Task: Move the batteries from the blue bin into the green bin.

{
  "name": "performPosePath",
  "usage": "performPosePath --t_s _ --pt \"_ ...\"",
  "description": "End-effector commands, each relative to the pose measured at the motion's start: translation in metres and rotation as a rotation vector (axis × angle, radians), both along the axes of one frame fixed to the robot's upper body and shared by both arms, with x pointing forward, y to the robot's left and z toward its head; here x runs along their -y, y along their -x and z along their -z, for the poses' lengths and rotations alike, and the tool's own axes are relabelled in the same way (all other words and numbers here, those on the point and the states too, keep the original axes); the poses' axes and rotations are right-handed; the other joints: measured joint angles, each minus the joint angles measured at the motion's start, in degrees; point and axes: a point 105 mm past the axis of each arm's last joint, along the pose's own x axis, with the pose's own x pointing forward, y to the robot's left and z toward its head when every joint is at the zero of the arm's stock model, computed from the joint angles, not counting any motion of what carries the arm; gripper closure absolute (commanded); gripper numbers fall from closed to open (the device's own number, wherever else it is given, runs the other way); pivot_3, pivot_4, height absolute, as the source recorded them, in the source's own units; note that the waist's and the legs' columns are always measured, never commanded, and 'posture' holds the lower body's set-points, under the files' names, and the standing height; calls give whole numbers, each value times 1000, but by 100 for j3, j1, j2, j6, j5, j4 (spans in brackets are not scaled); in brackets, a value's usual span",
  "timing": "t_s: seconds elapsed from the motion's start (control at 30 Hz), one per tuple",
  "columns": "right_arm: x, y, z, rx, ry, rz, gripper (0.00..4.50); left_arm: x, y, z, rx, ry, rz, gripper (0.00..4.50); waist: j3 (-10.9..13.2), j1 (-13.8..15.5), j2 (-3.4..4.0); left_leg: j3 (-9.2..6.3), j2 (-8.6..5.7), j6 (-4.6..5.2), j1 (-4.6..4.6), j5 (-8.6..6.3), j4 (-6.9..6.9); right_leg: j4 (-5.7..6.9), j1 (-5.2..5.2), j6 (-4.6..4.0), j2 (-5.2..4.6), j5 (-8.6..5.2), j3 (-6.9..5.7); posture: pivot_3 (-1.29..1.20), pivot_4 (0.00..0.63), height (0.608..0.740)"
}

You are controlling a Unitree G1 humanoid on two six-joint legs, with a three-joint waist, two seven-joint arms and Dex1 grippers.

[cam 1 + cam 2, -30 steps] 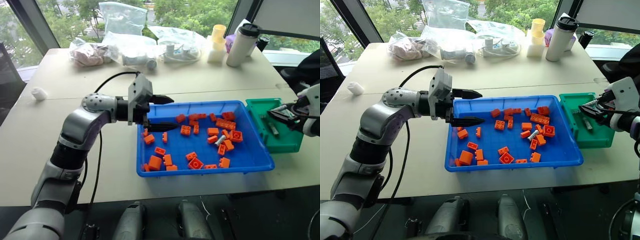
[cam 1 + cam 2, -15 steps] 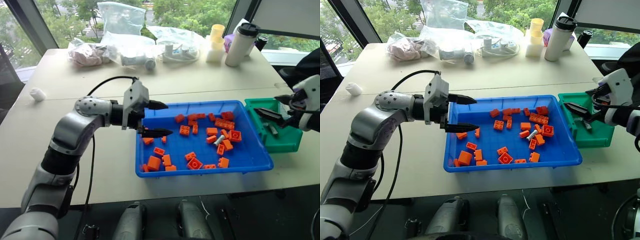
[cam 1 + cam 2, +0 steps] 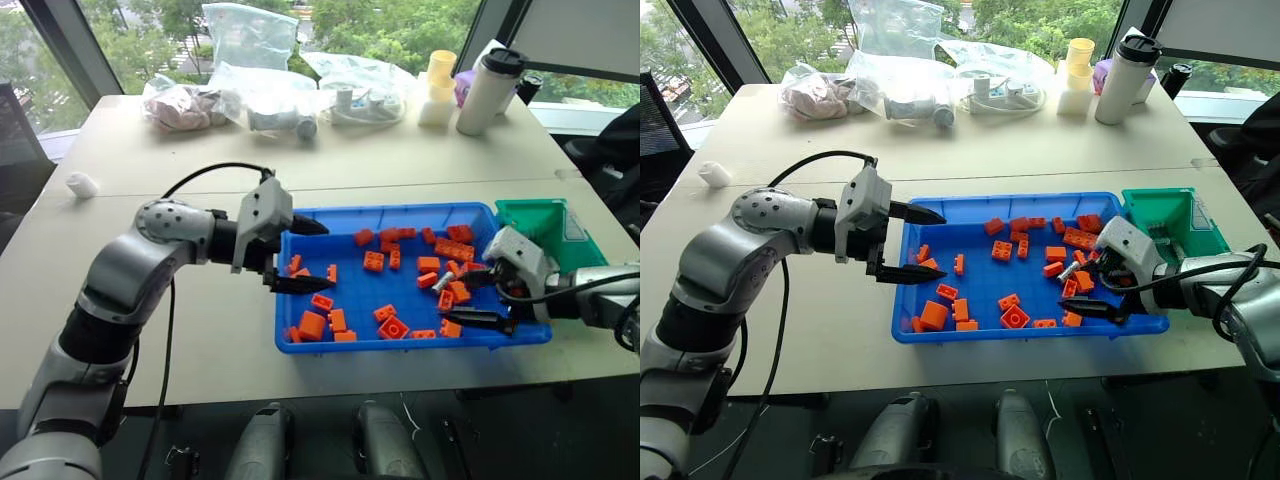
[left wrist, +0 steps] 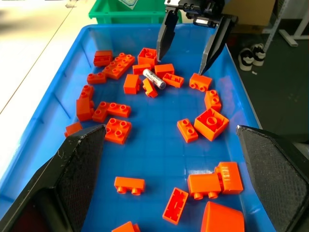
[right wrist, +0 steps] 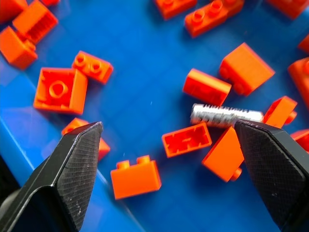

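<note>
Right end effector (image 3: 1092,285) wide open, empty, nearest small silvery cylindrical battery (image 3: 1069,270) just ahead, long axis crosswise to fingers.

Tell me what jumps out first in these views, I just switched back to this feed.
The bright blue bin at the table's near edge, strewn with orange bricks, draws the eye first. The right gripper hangs open over its right end, beside the one silvery battery lying among the bricks. The left gripper is open over the bin's left end, and the green bin sits just past the right end.
</note>
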Motion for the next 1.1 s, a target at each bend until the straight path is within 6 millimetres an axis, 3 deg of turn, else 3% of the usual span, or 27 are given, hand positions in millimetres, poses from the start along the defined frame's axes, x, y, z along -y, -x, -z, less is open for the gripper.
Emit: performPosePath --t_s 0.03,0.43,1.0,1.1 --pt "1 -4 -2 58 45 2 35 2 4 -2 37 -8 12 0 0 0 0 0 0 0 0 0 0 0 0 0 1 0 0 0 150 740" --pt "2 -25 4 55 -27 99 35 6 1 2 45 -4 10 0 0 1 0 0 1 0 0 0 0 0 0 0 1 0 0 0 150 740" --pt "1 -46 19 79 52 122 35 7 0 3 43 0 -10 0 0 -2 0 0 1 0 0 0 0 1 -1 0 1 0 0 0 150 740" --pt "0 -46 21 77 66 116 832 7 -1 3 46 1 -9 0 0 -4 0 0 1 0 0 0 0 1 -1 0 1 0 0 0 150 740"
